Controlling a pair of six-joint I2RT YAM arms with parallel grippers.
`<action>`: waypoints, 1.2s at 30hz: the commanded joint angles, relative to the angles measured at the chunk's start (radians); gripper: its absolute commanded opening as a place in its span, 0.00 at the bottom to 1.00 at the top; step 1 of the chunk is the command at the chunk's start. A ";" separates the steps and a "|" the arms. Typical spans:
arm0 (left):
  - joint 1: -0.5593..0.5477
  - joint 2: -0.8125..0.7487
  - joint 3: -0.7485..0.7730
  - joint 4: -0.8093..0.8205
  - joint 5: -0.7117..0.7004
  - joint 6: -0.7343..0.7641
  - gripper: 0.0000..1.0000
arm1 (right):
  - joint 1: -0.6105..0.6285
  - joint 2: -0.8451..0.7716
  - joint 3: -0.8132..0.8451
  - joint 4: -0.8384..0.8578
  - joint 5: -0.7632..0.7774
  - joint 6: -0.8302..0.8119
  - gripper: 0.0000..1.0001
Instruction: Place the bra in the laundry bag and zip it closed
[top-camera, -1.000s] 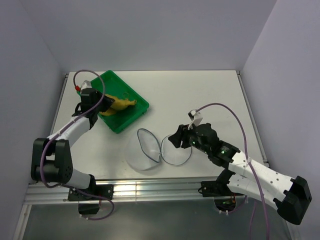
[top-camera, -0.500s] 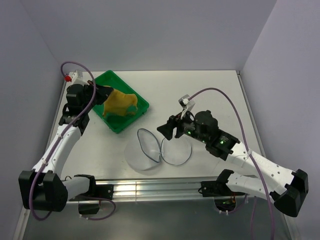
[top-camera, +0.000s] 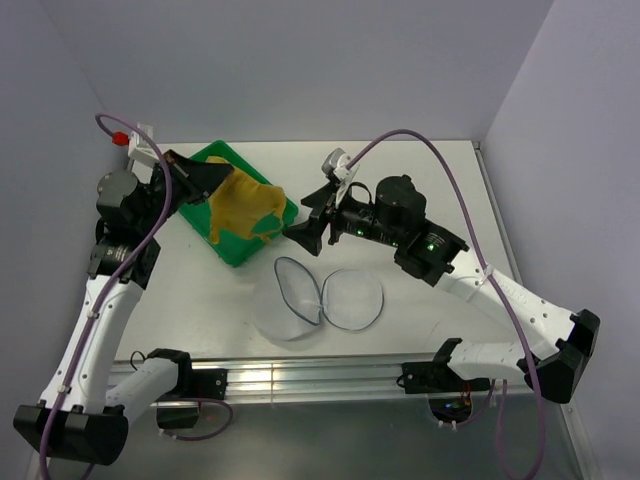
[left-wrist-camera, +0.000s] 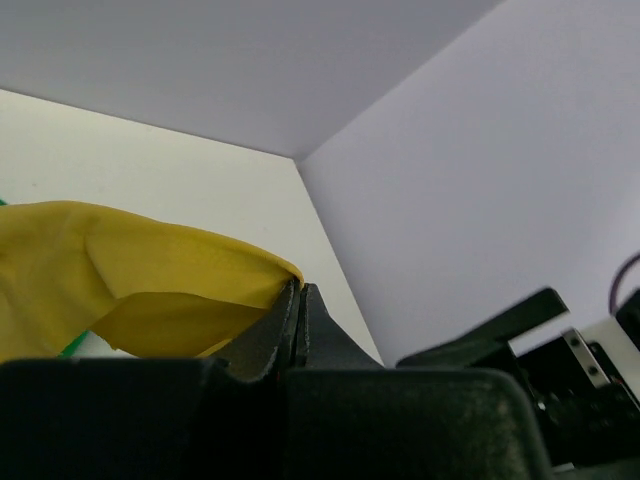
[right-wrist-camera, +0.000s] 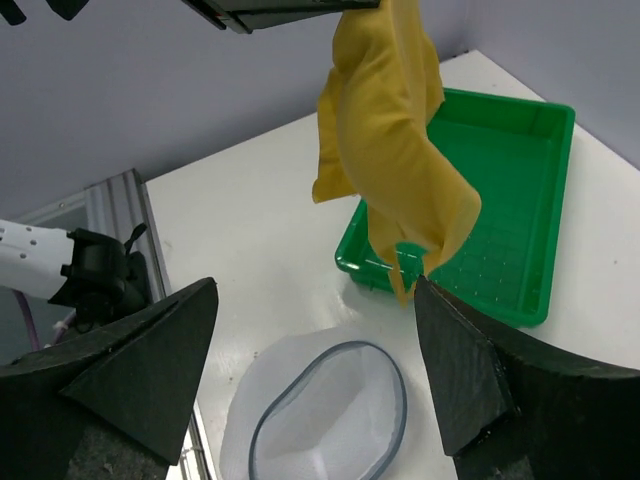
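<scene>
The mustard-yellow bra hangs from my left gripper, lifted above the green tray. The left wrist view shows the jaws pinched shut on an edge of the bra. The white mesh laundry bag lies open on the table, its dark zipper rim showing and its round flap folded out to the right. My right gripper is open and empty, held in the air between tray and bag. In the right wrist view the gripper faces the hanging bra, with the bag below.
The green tray stands at the back left of the white table. Grey walls close in the back and sides. The aluminium rail with the arm bases runs along the near edge.
My left gripper has risen from the tray with the bra, which now hangs free. My right gripper has moved up and back-left from the bag's flap toward the tray.
</scene>
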 joint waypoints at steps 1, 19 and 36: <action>-0.027 -0.052 0.033 -0.011 0.080 0.006 0.00 | 0.013 -0.023 0.045 0.014 -0.061 -0.055 0.87; -0.244 -0.074 -0.070 0.108 0.206 -0.130 0.00 | 0.062 0.060 0.031 0.024 -0.006 -0.138 0.85; -0.260 -0.132 0.042 -0.191 0.050 0.115 0.85 | 0.062 -0.122 -0.061 -0.024 0.007 0.009 0.01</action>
